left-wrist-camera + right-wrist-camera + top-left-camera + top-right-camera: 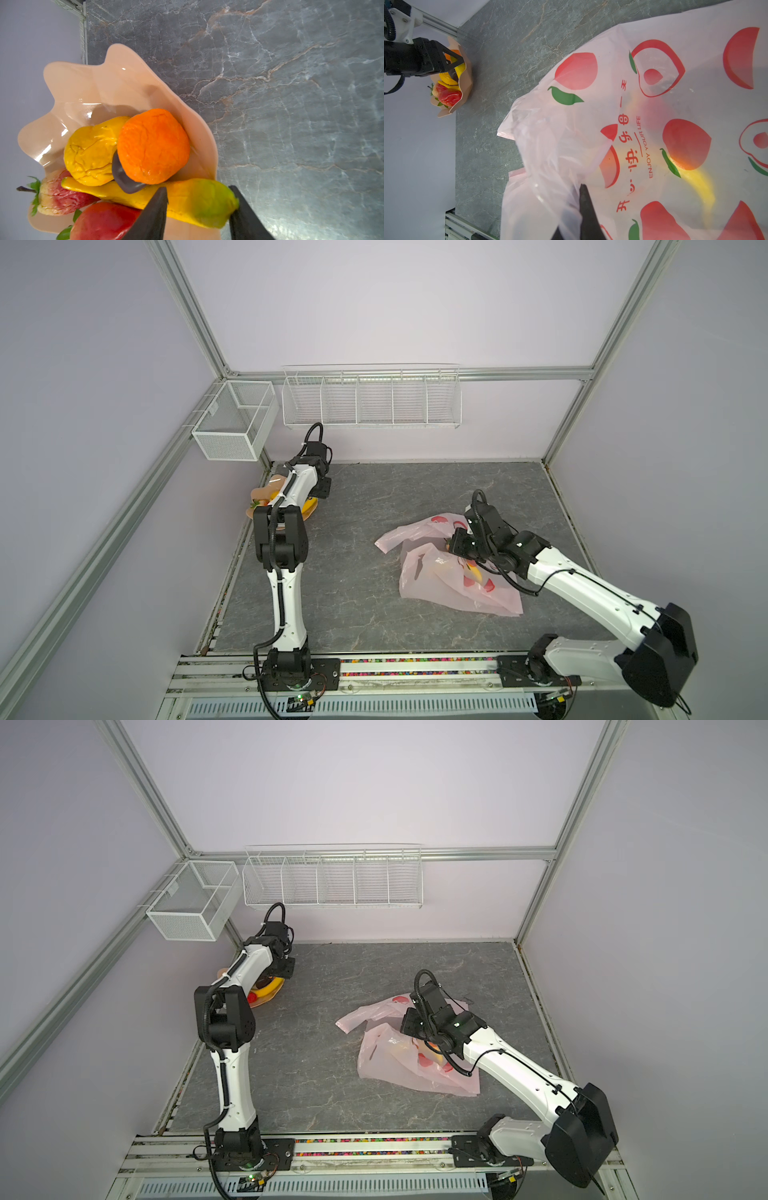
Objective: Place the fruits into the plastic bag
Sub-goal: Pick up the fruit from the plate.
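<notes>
Fingers point(154, 214) of the left gripper point(198, 188): partly open, no firm hold visible. The banana point(197, 204) lies directly between them, green end against the outer finger, inner finger over its middle. Its long axis runs finger to finger, not across the gap. Judgement: closing as is would squeeze it endwise, so a wrist turn looks needed. Just past the inner finger, the orange point(153, 145) and dark brown piece point(124, 180) rest against the banana, with the pear point(89, 153) and strawberries point(60, 199) beyond. The dish point(116, 83) rim sits beside the outer finger. The plastic bag point(685, 108) lies well apart across the table point(291, 104), its film pinched in the closed right gripper point(581, 189). The left arm is nearer the banana.
</notes>
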`<state>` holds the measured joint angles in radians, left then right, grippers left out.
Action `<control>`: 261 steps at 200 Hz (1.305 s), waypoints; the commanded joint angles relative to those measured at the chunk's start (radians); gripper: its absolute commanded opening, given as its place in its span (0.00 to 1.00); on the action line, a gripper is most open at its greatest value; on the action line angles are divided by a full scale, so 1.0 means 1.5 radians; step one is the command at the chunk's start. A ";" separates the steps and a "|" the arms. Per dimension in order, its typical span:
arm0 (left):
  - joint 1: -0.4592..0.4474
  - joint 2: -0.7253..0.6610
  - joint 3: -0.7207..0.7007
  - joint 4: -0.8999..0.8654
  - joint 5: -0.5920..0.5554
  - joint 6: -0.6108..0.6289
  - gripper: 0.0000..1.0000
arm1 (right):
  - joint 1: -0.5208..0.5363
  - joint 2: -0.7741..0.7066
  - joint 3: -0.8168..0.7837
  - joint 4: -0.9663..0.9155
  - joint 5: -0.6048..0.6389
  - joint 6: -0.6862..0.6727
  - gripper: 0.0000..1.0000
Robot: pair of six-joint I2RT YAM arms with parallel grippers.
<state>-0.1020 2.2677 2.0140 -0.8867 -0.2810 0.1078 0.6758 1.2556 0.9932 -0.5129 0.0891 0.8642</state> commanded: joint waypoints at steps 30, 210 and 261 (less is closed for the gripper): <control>0.001 0.018 0.008 0.009 0.007 -0.003 0.40 | 0.000 -0.005 0.009 -0.009 0.009 0.010 0.06; -0.021 -0.077 0.021 -0.054 -0.032 -0.002 0.03 | 0.001 -0.015 0.007 -0.006 0.019 0.010 0.06; -0.042 -0.107 0.039 -0.091 -0.056 -0.002 0.02 | 0.001 -0.013 0.007 -0.002 0.016 0.008 0.06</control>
<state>-0.1551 2.1445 2.0224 -0.9634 -0.3344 0.1028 0.6758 1.2552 0.9932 -0.5129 0.1051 0.8646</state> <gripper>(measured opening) 0.130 0.064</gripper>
